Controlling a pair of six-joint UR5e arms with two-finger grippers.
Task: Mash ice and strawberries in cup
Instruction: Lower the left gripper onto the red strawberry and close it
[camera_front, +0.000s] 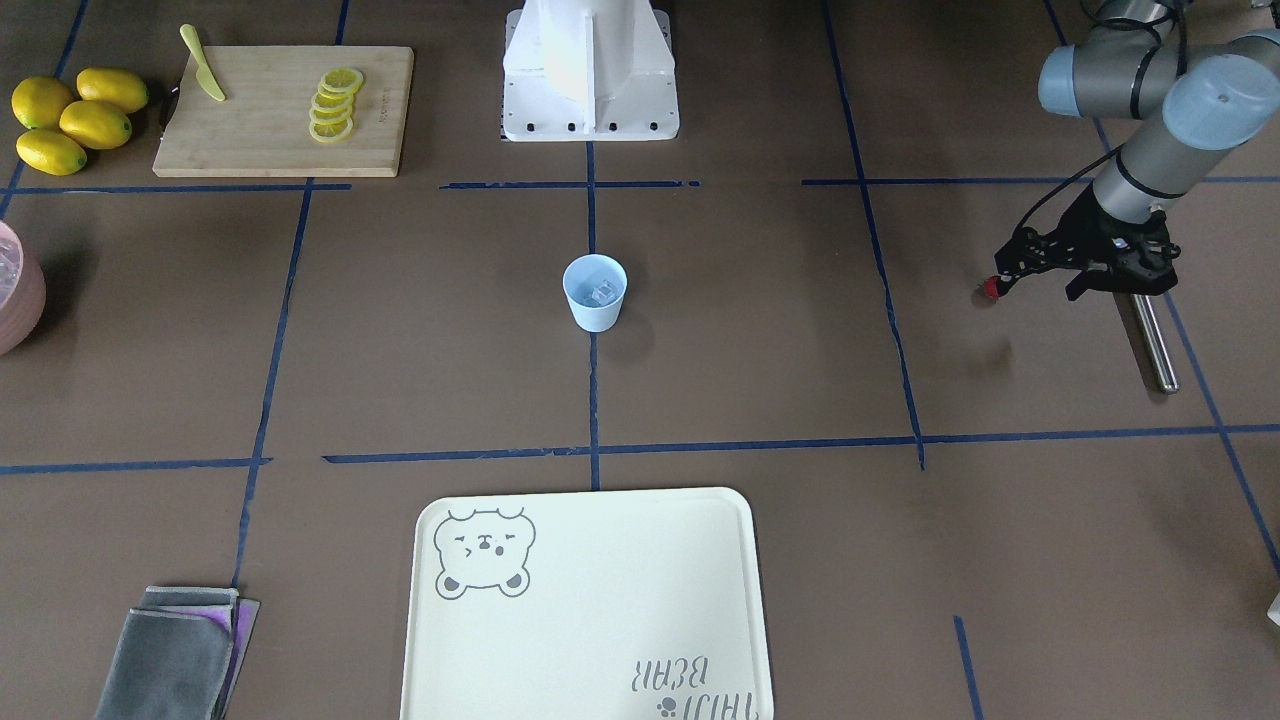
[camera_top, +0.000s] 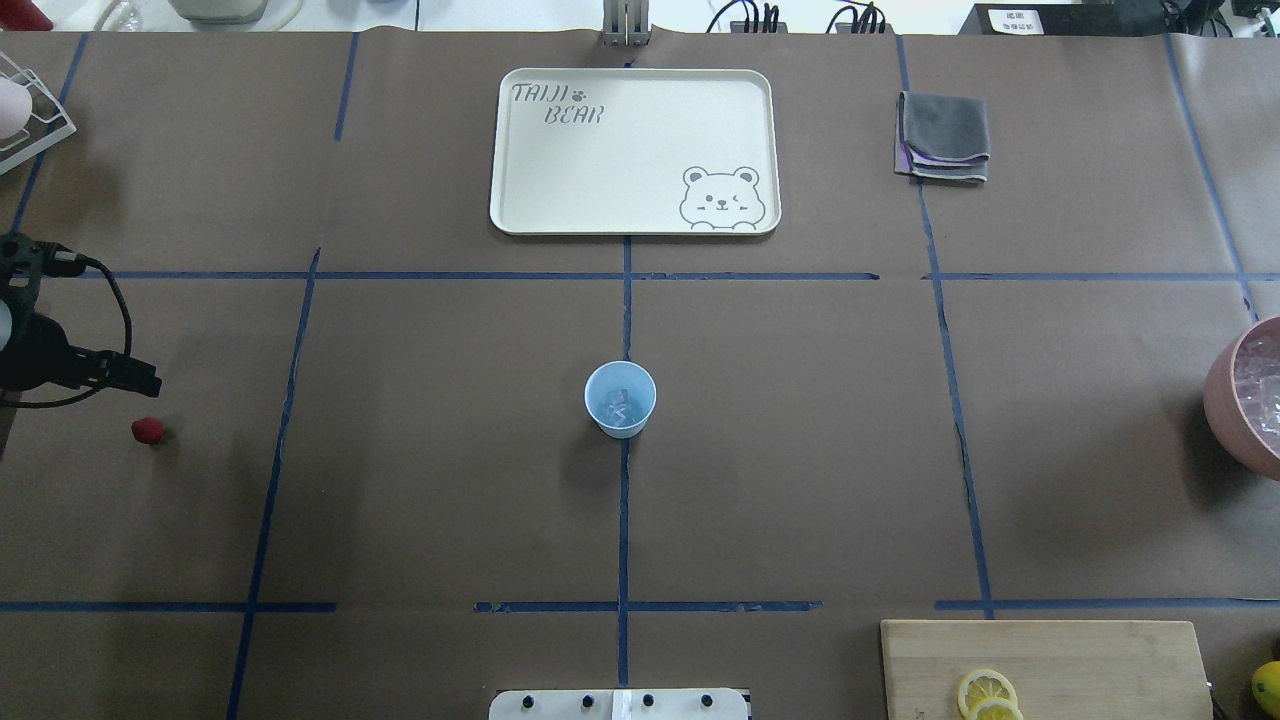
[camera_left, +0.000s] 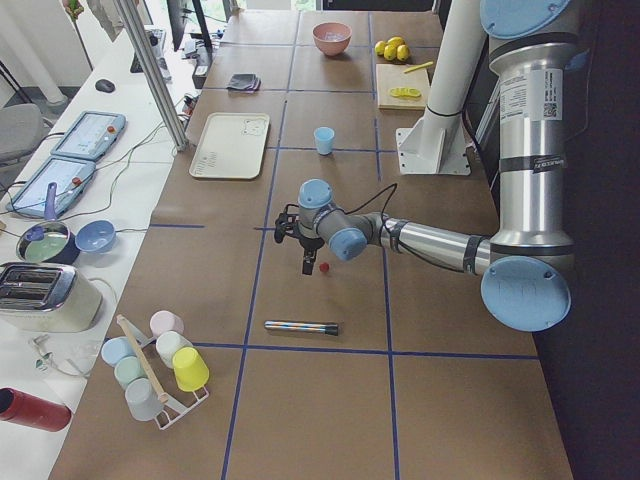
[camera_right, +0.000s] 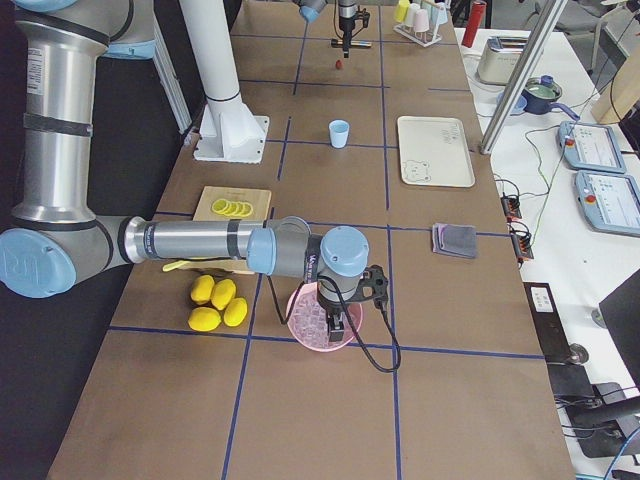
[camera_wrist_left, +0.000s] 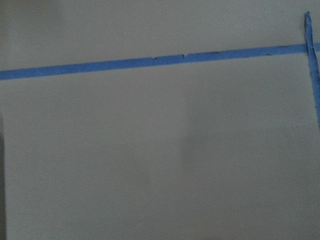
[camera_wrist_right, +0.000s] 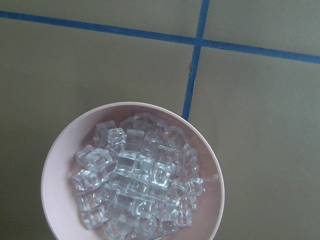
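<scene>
- Two grippers are seen, and the left gripper (camera_front: 1005, 272) hangs low over the table (camera_top: 420, 480), far to the robot's left of the cup (camera_top: 620, 398). Its fingers point down toward the paper. They are spread, and its own wrist camera shows only brown paper and blue tape.
- One red strawberry (camera_top: 148, 430) is just beside those fingertips, well apart from the cup. Whether the fingers touch it I cannot tell.
- A metal rod (camera_front: 1155, 345) lies flat on the table, farther from the cup than the strawberry, clear of the left gripper.
- The right gripper (camera_right: 338, 322) hangs above a pink bowl (camera_wrist_right: 60, 165), far to the robot's right of the cup. It shows only in the side view, so I cannot tell how its fingers stand.
- Many clear ice cubes (camera_wrist_right: 135, 175) fill that bowl.
- The cup is upright at the middle of the table, on a blue tape line, with some ice (camera_top: 620, 408) inside.
- A pale tray (camera_top: 640, 150) with a bear drawing lies beyond the cup, away from the robot's base.
- A folded grey cloth (camera_top: 945, 135) lies beyond the cup too, more to the robot's right.
- A wooden board (camera_front: 270, 120) lies to the right of the cup, nearer the base, with lemon slices (camera_front: 335, 105) and a yellow knife (camera_front: 203, 65) on it. Four whole lemons (camera_front: 75, 120) lie just beside it.
</scene>
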